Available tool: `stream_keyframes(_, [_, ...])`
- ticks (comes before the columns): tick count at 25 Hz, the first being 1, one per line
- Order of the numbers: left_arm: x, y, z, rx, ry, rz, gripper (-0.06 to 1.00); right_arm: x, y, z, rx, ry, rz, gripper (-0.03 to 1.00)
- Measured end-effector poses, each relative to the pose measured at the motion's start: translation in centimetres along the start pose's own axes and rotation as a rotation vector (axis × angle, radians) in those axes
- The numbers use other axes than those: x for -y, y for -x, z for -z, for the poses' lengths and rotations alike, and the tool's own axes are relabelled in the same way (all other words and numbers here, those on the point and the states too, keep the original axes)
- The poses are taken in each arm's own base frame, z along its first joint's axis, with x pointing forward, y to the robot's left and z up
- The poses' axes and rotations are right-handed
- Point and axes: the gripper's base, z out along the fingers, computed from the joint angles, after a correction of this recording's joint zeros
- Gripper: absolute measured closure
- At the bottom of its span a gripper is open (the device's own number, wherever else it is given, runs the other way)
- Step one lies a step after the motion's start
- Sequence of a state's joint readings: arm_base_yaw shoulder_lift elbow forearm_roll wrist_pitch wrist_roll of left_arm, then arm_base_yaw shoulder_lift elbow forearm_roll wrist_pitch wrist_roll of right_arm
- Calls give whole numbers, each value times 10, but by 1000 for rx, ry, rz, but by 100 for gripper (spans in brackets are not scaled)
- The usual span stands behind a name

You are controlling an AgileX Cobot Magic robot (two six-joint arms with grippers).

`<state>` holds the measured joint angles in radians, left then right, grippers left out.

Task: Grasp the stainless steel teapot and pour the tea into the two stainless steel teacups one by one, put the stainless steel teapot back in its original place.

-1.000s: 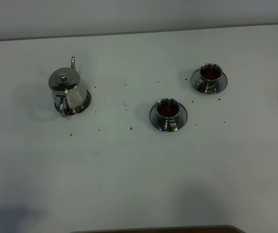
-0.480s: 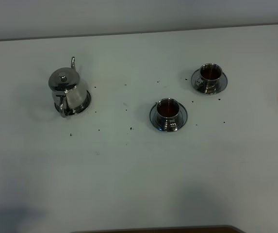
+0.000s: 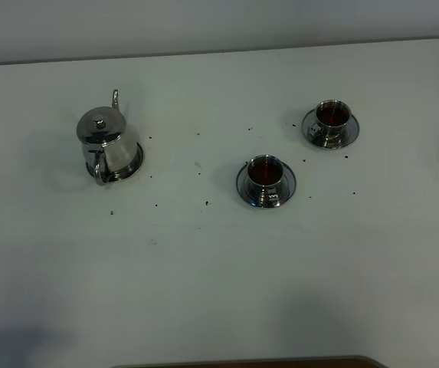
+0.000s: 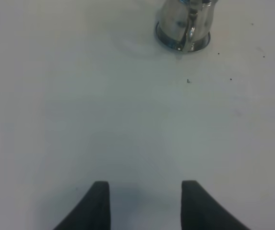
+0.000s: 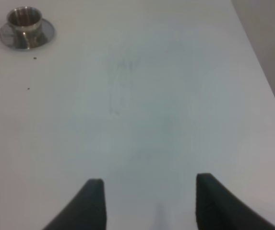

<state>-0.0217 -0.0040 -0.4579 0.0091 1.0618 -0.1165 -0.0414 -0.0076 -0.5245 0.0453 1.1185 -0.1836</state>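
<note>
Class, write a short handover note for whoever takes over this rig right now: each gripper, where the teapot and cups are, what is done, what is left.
Left gripper: open, empty, well short of the teapot.
Right gripper: open, empty, over bare table.
Teapot: upright on its coaster, left side of the table.
Near cup and far cup: each on a saucer, both holding reddish-brown tea.
Done: both cups poured, teapot on its coaster.
Left: seemingly nothing.
</note>
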Motion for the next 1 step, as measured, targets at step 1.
stream_keyframes(1, [0,0,0,0,0,0,53,0,0,0,0,0,0,54])
